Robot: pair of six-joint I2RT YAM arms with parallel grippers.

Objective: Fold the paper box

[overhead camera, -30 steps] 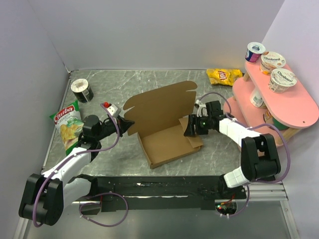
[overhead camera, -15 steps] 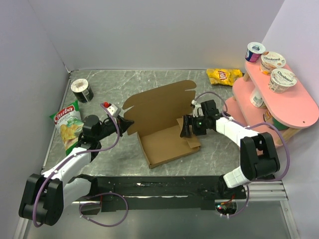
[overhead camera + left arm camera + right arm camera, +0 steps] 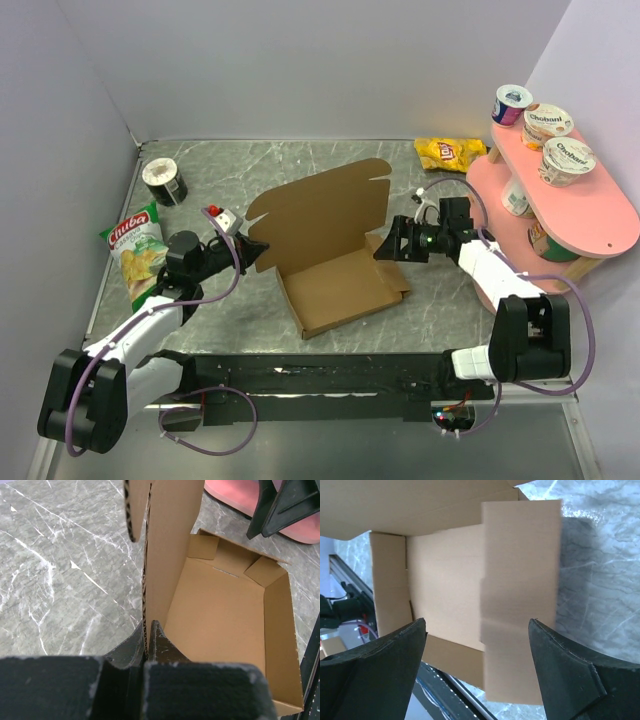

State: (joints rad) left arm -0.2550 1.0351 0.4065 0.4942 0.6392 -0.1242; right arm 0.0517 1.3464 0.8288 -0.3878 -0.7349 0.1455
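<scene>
The left end effector [image 3: 146, 630] is pinched tight on the left edge of the upright lid [image 3: 320, 215] of the plain brown cardboard box [image 3: 340, 290]. The box sits in the middle of the grey marbled bench [image 3: 250, 170], tray open. The right end effector [image 3: 386, 248] is spread wide at the box's right side flap [image 3: 520, 600], gripping nothing.

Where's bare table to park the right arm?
Back strip of table, between can and Lay's bag, behind the box. Also the near strip between box and rail. Crowded: right, by the pink shelf; left, around the Chiuba bag and left gripper.
</scene>
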